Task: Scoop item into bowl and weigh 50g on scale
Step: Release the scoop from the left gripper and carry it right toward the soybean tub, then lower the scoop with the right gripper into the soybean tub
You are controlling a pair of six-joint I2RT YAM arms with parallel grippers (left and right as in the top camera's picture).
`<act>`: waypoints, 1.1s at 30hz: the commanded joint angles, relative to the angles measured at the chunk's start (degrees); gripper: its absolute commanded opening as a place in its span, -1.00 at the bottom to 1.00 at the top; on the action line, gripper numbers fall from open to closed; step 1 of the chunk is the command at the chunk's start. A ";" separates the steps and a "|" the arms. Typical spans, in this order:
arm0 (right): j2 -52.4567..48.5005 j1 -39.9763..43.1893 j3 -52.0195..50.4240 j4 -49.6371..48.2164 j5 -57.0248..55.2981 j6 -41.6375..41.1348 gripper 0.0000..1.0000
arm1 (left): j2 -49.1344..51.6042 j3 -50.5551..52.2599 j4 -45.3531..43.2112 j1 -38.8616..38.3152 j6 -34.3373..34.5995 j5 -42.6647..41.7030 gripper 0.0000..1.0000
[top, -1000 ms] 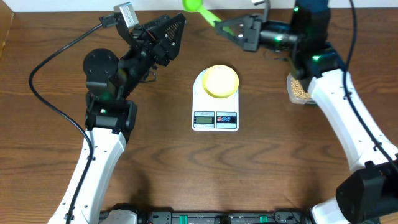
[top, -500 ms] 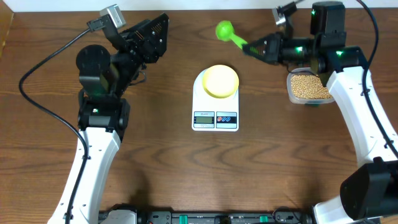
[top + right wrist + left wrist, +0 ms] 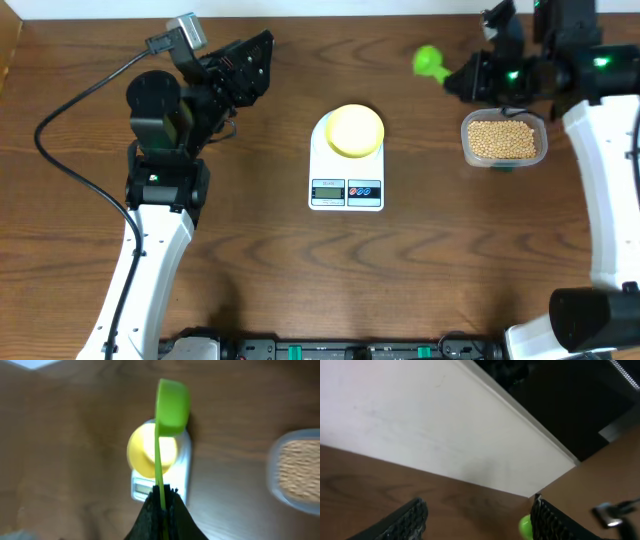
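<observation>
The white scale (image 3: 346,176) lies mid-table with the pale yellow bowl (image 3: 354,130) on its platform. The tan beans (image 3: 501,138) fill a clear container (image 3: 467,150) at the right. My right gripper (image 3: 462,78) is shut on the handle of a green scoop (image 3: 430,63), held in the air just left of the container. In the right wrist view the scoop (image 3: 172,402) sticks out ahead of the gripper (image 3: 162,497), over the bowl (image 3: 142,455) and scale (image 3: 185,477). My left gripper (image 3: 255,55) is raised at the back left, open and holding nothing (image 3: 477,520).
A white wall panel (image 3: 430,425) runs along the table's far edge. The left arm's black cable (image 3: 70,110) loops over the left side. The beans' container (image 3: 295,470) shows blurred at the right of the right wrist view.
My right arm has carried the green scoop rightward, from behind the scale to just beside the bean container. The left arm has barely shifted.
</observation>
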State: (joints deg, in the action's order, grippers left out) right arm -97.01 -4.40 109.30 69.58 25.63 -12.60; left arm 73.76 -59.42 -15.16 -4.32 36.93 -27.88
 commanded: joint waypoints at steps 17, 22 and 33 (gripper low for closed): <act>-0.61 0.24 5.44 20.76 -22.60 1.97 -0.98 | 0.09 -0.15 0.59 0.13 -2.86 3.98 0.36; -0.61 0.24 4.90 22.38 -24.55 1.95 -0.98 | 0.09 -0.15 1.40 0.13 -2.86 3.98 0.36; -0.61 0.24 4.85 24.52 -25.77 0.20 -0.98 | 0.35 -0.15 1.40 0.13 -2.84 5.46 0.36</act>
State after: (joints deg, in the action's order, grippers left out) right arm -97.12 -4.40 114.63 94.00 1.28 -11.51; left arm 73.78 -59.42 -13.72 -4.32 35.48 -23.22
